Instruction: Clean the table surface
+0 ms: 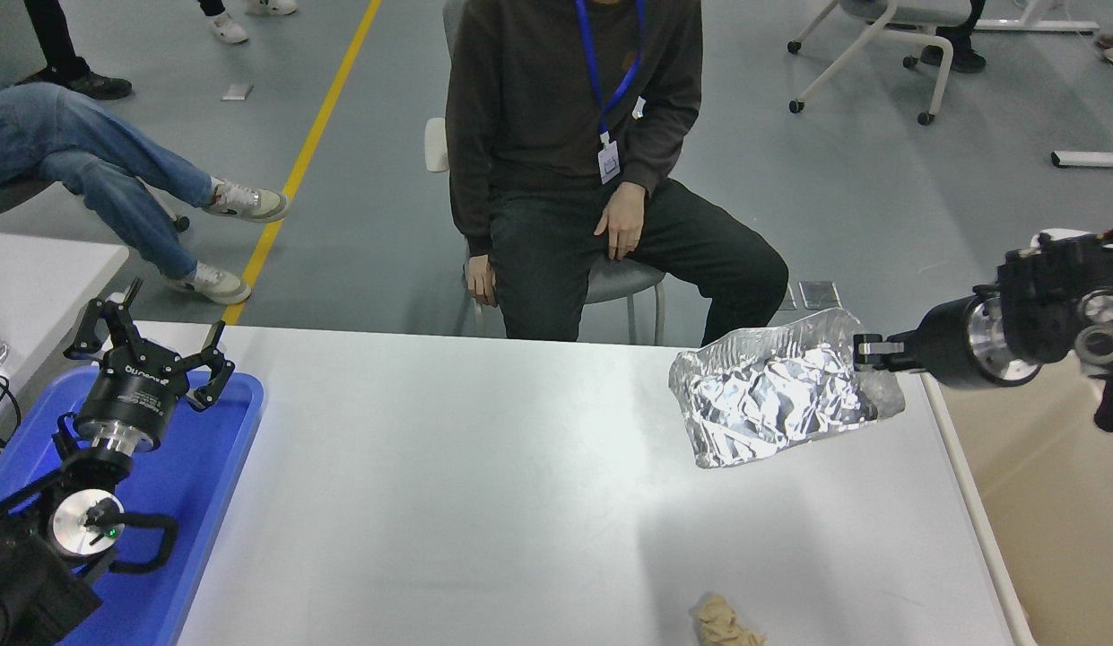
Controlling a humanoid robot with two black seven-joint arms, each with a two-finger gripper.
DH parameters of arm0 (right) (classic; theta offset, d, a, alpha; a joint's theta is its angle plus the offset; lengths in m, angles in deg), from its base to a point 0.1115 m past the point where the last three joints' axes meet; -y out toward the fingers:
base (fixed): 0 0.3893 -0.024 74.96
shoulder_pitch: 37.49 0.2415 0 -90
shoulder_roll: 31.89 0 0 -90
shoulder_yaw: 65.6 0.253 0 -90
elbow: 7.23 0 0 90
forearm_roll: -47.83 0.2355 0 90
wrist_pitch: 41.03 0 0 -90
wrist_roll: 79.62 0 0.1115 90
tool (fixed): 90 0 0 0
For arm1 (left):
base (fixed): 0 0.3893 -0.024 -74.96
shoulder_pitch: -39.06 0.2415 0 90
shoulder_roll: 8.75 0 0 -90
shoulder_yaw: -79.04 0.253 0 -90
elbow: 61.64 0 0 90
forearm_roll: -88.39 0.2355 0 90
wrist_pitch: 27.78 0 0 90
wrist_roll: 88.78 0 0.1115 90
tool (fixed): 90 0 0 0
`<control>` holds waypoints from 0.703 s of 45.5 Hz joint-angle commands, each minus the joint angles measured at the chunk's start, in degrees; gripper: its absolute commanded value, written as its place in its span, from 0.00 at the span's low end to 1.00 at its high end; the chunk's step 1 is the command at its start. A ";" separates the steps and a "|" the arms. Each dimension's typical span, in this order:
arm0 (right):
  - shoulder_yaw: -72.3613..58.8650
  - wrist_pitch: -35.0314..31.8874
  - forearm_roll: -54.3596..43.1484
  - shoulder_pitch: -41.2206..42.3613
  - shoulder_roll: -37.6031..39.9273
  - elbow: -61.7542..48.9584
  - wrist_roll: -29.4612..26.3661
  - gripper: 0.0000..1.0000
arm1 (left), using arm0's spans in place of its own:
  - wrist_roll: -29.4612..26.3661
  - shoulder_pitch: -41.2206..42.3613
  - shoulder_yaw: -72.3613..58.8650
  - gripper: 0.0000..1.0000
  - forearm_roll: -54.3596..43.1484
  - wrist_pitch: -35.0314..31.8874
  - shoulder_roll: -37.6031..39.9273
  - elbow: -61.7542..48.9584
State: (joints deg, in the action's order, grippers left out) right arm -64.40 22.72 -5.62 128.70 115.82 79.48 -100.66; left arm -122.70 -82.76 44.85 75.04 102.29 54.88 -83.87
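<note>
The table point(484, 484) is the big white top that fills the middle and bottom of what I see, and most of it is bare. My right gripper point(865, 352) is up above the table's far right corner. Its fingers are pinched tight on the edge of a crumpled sheet of foil point(776, 399). The foil hangs in the air, off the table, and its shadow lies on the white top below it.

Just past the table's right edge is a tan bin point(1049, 502). I think I am in the carrying step, taking the foil to that bin. Next I need to bring the foil over the bin's open top and then let go, so it drops inside and not back on the table.

One more bit of rubbish is left, a small brown paper ball point(725, 624) at the table's near edge. I guess that comes after.

My left gripper point(148, 345) sits with its fingers spread wide over a blue tray point(211, 467) at the table's left end. A person point(565, 135) sits on a chair behind the table's far side
</note>
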 commanded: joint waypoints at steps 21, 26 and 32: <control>10.05 -8.12 2.30 0.10 15.32 1.45 -0.05 0.00 | 0.00 0.00 0.00 1.00 0.00 0.01 0.00 0.00; 9.17 -7.50 2.39 -0.60 17.52 -0.48 0.12 0.00 | 0.00 0.00 0.00 1.00 0.00 0.01 0.00 0.00; 9.26 -5.66 2.82 -3.41 18.84 -4.35 0.65 0.00 | 0.00 0.00 0.00 1.00 0.00 0.01 0.00 0.00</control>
State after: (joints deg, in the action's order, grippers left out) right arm -55.16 15.45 -3.37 128.11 131.08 79.50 -100.60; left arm -122.70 -82.76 44.85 75.03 102.29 54.88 -83.87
